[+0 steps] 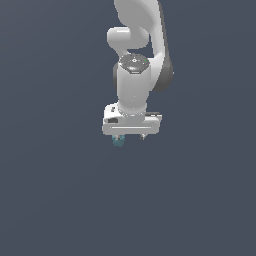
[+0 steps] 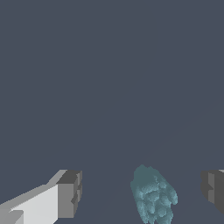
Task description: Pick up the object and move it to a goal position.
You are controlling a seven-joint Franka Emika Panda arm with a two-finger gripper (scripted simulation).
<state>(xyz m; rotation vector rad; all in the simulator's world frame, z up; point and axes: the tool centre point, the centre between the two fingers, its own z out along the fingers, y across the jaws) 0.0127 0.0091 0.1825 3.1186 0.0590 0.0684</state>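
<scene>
The object (image 2: 153,197) is a small teal-blue knobbly lump. In the wrist view it sits between my two grey fingertips (image 2: 70,192) with a gap on each side, and the gap is smaller toward one finger. My gripper (image 2: 141,192) is open and neither finger touches the lump. In the exterior view the white gripper (image 1: 130,137) points straight down from the arm. Only a bit of the object (image 1: 118,142) peeks out under the hand, toward the exterior view's left. The rest of it is hidden by the hand.
A plain dark grey-blue surface (image 1: 60,200) fills both views. The white arm (image 1: 135,60) rises above the hand to the picture's upper edge. No goal marker shows.
</scene>
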